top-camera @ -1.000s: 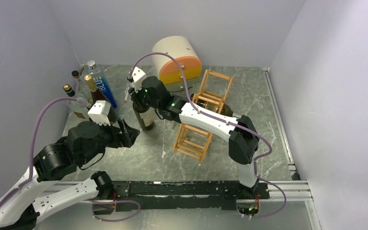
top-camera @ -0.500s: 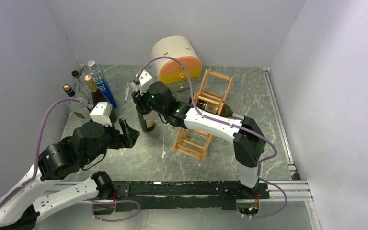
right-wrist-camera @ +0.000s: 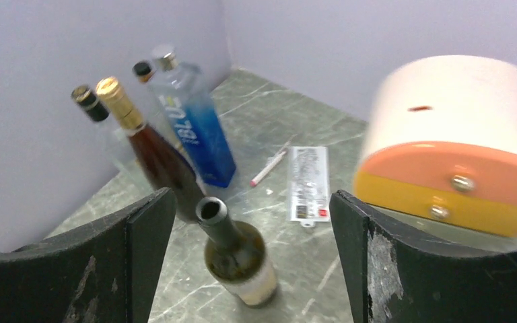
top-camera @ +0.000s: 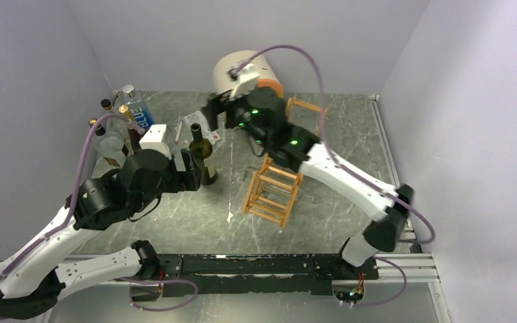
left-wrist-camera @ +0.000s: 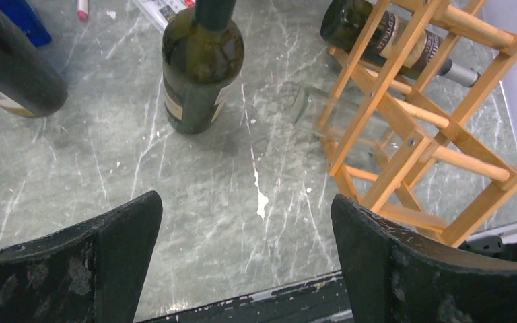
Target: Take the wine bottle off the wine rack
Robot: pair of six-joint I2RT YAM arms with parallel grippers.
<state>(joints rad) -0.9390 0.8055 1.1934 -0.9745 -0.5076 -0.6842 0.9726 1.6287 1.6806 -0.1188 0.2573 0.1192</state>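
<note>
The dark green wine bottle (top-camera: pixel 205 160) stands upright on the marble table, left of the wooden wine rack (top-camera: pixel 271 190). My right gripper (top-camera: pixel 214 116) hangs open above and behind it. In the right wrist view the bottle (right-wrist-camera: pixel 237 250) shows its open mouth below the right gripper (right-wrist-camera: pixel 252 200), touching neither finger. My left gripper (top-camera: pixel 190 171) is open just left of the bottle, well above the table. Seen from the left wrist, the bottle (left-wrist-camera: pixel 200 64) stands ahead of the left gripper (left-wrist-camera: pixel 246 202), with the rack (left-wrist-camera: pixel 410 128) to the right.
Another dark bottle (left-wrist-camera: pixel 377 33) and a clear one (left-wrist-camera: pixel 316 111) lie in the rack. Several bottles (top-camera: pixel 122 118), one of them blue (right-wrist-camera: pixel 192 128), crowd the back left corner. A round cream-and-orange drawer box (right-wrist-camera: pixel 458 148) stands at the back. A card (right-wrist-camera: pixel 307 183) and a pen (right-wrist-camera: pixel 269 167) lie nearby.
My right gripper has opened, let go of the bottle's neck, and risen up and back. The bottle stays standing. My left arm has shifted slightly at the bottle's side.
</note>
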